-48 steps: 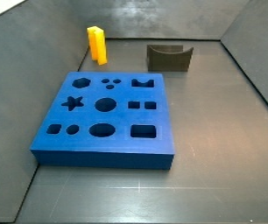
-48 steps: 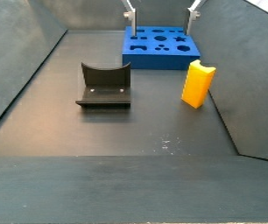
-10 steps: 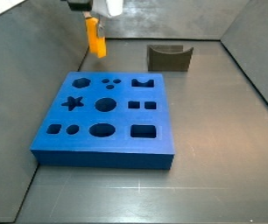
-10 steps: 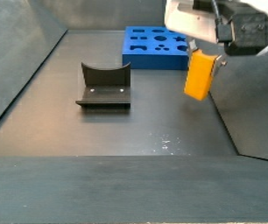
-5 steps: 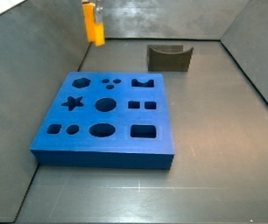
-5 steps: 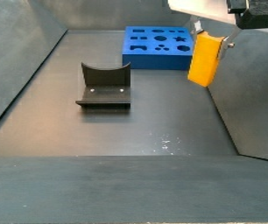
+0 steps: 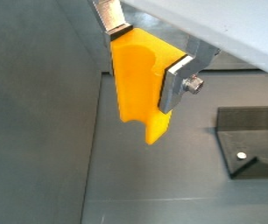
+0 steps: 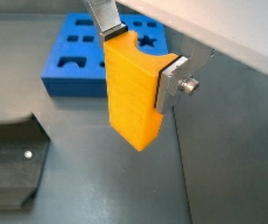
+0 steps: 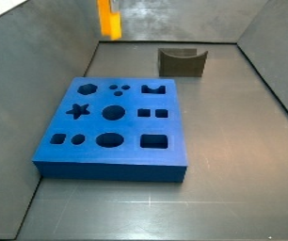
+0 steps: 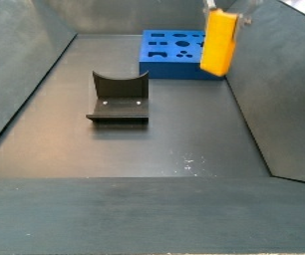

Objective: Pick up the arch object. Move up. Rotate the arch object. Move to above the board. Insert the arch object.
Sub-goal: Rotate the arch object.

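Note:
My gripper (image 7: 147, 54) is shut on the arch object (image 7: 143, 87), a yellow-orange block with a rounded notch. Its silver fingers (image 8: 172, 83) clamp the block's upper part on two opposite sides, and the block (image 8: 134, 96) hangs down below them. In both side views the arch object (image 9: 107, 19) (image 10: 219, 42) hangs high above the floor near the wall, and the gripper itself is almost wholly out of frame. The blue board (image 9: 90, 127) with shaped holes lies flat on the floor, off to one side of the block. It also shows in a side view (image 10: 162, 68) and in a wrist view (image 8: 54, 85).
A dark grey-brown block with a scooped top (image 9: 182, 61) (image 10: 118, 97) stands on the floor beyond the board; it also shows in both wrist views (image 7: 253, 140) (image 8: 8, 162). Grey walls enclose the floor on the sides.
The gripper has risen with the arch object in it. The block has left the floor and now hangs much higher. The board and the dark block have not moved.

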You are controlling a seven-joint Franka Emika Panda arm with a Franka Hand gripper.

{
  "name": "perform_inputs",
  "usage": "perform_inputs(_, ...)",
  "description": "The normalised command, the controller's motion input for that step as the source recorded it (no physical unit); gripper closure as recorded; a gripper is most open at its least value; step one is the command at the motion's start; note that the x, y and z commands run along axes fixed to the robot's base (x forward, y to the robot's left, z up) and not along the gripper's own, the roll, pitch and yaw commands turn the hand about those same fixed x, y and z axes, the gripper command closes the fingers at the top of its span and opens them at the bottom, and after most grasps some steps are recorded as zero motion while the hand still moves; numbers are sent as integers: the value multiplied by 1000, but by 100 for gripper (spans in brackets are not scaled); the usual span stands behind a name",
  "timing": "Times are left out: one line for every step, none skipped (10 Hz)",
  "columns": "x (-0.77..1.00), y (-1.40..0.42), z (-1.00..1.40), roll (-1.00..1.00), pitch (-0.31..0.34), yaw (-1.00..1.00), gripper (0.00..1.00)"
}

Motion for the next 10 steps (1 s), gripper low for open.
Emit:
perform_inputs(120, -101, 956, -17, 75, 13, 100)
perform_inputs(78, -65, 833, -15, 77, 13, 100)
perform_inputs(40, -41, 669, -10, 79, 16, 100)
perform_inputs(28, -29, 547, -5, 76, 17, 100)
perform_inputs(21, -25, 461, -1, 78, 16, 100)
perform_inputs(17, -18, 295, 8, 79, 17, 100)
perform_inputs(18, -15, 169, 15, 82, 16, 100)
perform_inputs(0, 0, 0, 57, -27, -564, 100)
perform_inputs(7, 3, -20, 58, -32, -560, 100)
perform_inputs(7, 18, -16, 56, -35, -353, 100)
